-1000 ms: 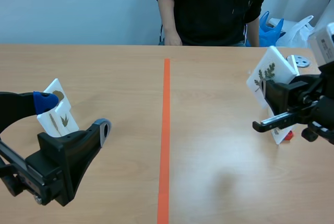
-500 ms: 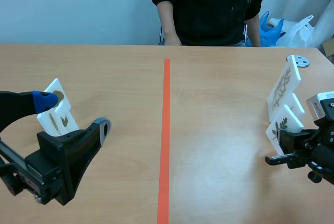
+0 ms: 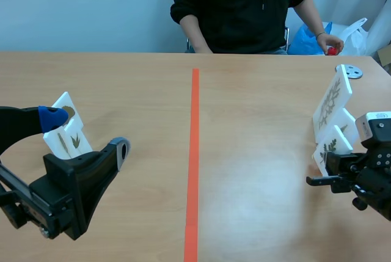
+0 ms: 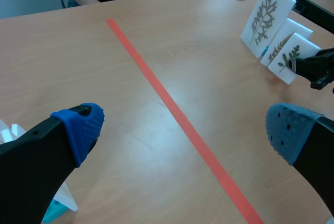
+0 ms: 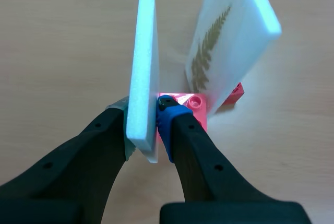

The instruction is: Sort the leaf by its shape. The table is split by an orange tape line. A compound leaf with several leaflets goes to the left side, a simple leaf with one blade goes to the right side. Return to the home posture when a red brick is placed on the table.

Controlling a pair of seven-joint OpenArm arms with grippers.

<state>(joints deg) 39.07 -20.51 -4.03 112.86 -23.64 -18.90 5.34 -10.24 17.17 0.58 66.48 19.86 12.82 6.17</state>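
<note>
The right jaws are closed on a white leaf card, its edge pinched between the blue and grey-green pads. In the scene view this card shows a small sprig with several leaflets and sits low at the tabletop's right side. Whether its lower edge touches the wood cannot be told.

The left jaws are spread wide with nothing between them, both blue pads bare, low over the left side. Just beside that arm stand two white cards with small leaves.

Just behind the held card stands a second card bearing a feathery frond, set in a pink brick. Beyond it stands a tall card with a branching leaf; the three line up close together, all right of the orange tape line, which runs down the middle of the tabletop.

Farther back, near the far right corner, lies a metal disc. Across the tabletop sits a person in a dark top, one hand holding a small red thing off the far edge.
</note>
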